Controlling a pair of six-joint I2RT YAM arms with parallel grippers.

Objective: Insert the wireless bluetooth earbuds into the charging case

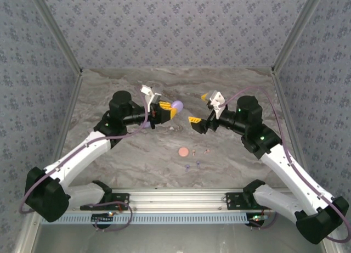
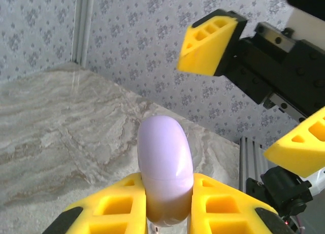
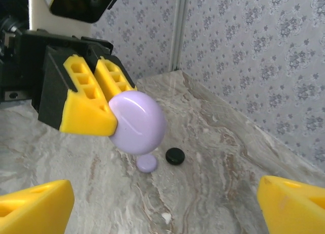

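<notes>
- First, nearest the arm bases, the tiny stemmed earbuds point(image 1: 187, 166) lie loose on the marbled table point(image 1: 137, 159). They are a few scattered specks, well apart from both grippers.
- I judge the earbuds very light, hard and slick, so they are likely to skitter away or pop out from between wide fingers. I would pinch one gently across its stem or body, low to the table.
- Just beyond them a pink round case point(image 1: 183, 152) sits flat on the table, with nothing touching it.
- Further up, in mid-air, my left gripper point(image 1: 171, 108) is clamped on the lilac charging case point(image 1: 176, 105), holding it clear of the table. The left wrist view shows the yellow fingers squeezing its lower end, with most of the case standing out past the tips.
- The case is glossy and rounded, with a thin seam, and it looks closed from here. I judge it rigid but slippery, apt to squirt free if squeezed on the curve. Its flatter faces are the safer hold.
- Facing it, my right gripper point(image 1: 200, 108) is spread wide and holds nothing. It is near the case but not touching it.
- Farther back on the table, a small lilac disc point(image 3: 147, 163) and a black disc point(image 3: 175, 156) lie just beside each other. I cannot tell what they are.
- Behind everything stands a patterned wall point(image 1: 175, 28).
</notes>
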